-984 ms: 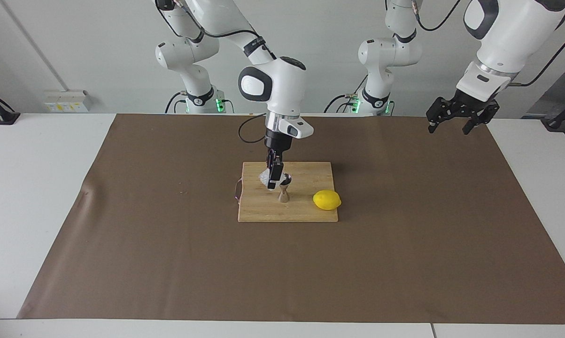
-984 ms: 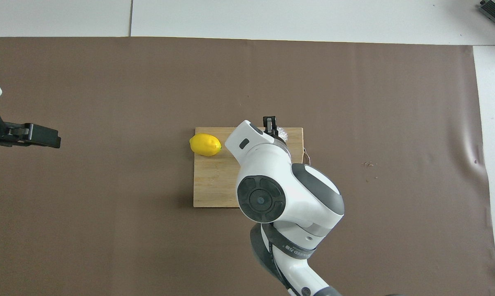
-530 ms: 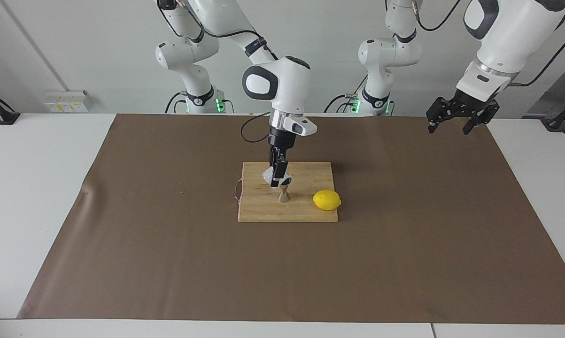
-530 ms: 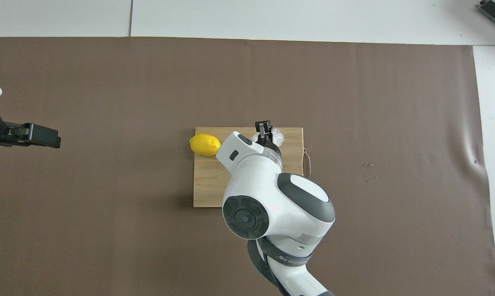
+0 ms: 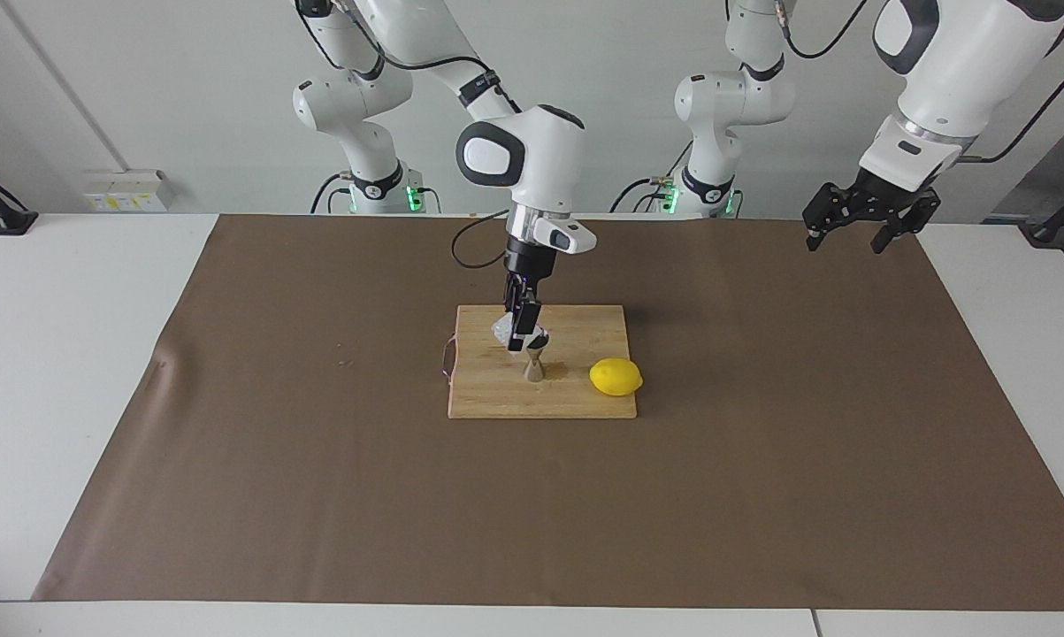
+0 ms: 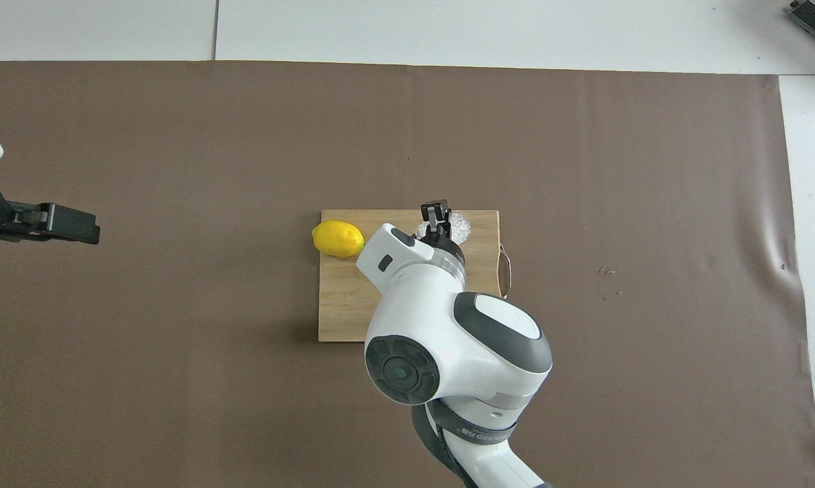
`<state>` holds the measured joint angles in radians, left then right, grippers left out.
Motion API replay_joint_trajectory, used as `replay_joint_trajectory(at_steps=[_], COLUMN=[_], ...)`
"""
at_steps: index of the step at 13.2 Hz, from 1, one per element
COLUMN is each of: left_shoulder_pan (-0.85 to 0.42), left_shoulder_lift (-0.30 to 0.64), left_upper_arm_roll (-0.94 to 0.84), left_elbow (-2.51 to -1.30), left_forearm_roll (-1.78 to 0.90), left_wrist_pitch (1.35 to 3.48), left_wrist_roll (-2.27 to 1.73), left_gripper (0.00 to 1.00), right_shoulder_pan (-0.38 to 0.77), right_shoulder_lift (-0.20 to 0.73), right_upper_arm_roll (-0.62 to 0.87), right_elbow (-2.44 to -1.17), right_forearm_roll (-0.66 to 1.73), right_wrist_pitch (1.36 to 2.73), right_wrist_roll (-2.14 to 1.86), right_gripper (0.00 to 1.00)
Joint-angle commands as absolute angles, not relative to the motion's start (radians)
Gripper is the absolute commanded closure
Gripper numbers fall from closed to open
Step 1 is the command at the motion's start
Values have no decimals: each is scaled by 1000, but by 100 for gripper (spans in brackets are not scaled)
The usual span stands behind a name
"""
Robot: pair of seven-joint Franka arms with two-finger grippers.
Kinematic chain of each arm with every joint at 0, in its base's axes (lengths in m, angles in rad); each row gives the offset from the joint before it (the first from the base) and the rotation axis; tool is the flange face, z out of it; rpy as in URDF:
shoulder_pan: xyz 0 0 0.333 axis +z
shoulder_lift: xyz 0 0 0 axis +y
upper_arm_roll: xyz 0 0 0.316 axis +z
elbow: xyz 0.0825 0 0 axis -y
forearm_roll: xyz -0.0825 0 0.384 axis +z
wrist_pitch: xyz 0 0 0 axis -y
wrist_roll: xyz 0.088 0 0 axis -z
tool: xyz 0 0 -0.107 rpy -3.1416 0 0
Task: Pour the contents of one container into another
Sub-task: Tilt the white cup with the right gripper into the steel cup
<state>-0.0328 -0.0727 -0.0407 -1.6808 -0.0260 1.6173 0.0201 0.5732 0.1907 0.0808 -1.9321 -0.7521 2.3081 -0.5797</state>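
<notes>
Board mid-mat, loads of bare mat around
Right end effector grips glass cup, tipped over jigger; left end effector spread wide, waiting.

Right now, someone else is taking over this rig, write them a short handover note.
Right gripper: shut on the glass cup, held tilted over the steel jigger.
Left gripper: open, empty, waiting raised over the left arm's end of the table.
Jigger stands upright on the cutting board, beside the lemon.
Done: cup picked up, brought over jigger.
Left: finish the pour, set the cup down.
</notes>
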Motion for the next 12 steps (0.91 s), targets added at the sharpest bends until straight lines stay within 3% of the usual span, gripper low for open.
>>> replay_joint_trajectory(at_steps=[1,12], left_shoulder_pan=[-29,-29], left_shoulder_lift=[-80,-80], left_upper_arm_roll=[-44,-44], left_elbow=[-1692,-1692], left_forearm_roll=[-9,-9], left_wrist_pitch=[1618,1618], left_wrist_roll=[9,9], left_gripper=[0,0], right_shoulder_pan=[574,558], right_shoulder_lift=[156,147], right_upper_arm_roll=[80,84], right_elbow=[-1980,-1965], right_forearm_roll=[-793,-663], right_wrist_pitch=[2327,2327], right_wrist_roll=[-546,-532], right_gripper=[100,100])
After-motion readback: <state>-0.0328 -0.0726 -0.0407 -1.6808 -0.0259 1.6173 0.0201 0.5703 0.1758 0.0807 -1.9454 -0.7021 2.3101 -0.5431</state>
